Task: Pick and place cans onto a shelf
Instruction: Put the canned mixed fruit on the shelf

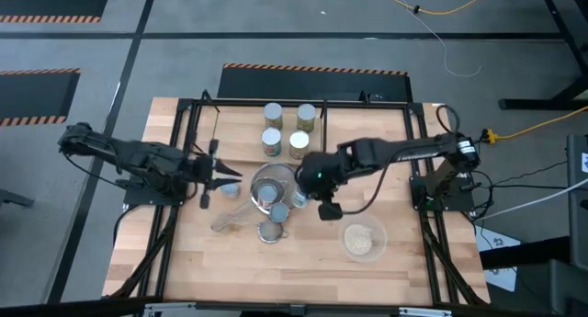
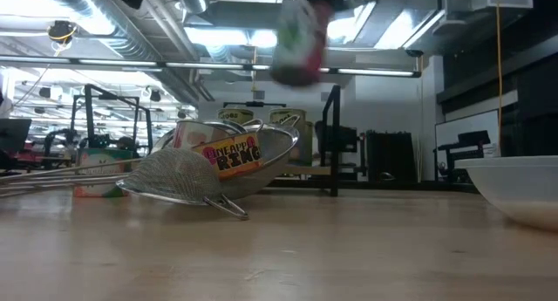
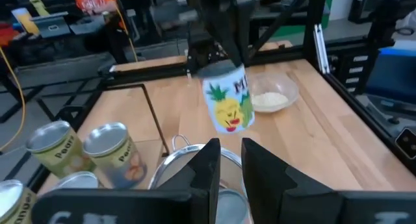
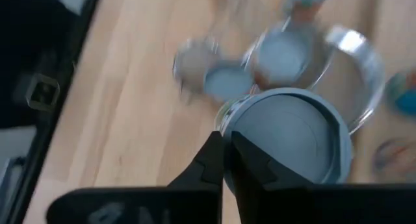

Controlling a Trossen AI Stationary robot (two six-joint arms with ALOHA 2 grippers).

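Four cans (image 1: 286, 130) upright in a square at the shelf (image 1: 198, 124) end of the worktop (image 1: 184, 253), evidently already placed. Left gripper (image 1: 230, 181) parked beside the strainers (image 1: 272, 190), fingers slightly parted, grasping nothing, likely waiting. Right gripper (image 1: 323, 207) clenched on the rim of a pineapple can (image 3: 229, 100), lifted clear of the worktop, presumably bound for the shelf. Left wrist view alone: pineapple label. Right wrist view alone: pinch on the can's rim. Low view alone: can clearly airborne.
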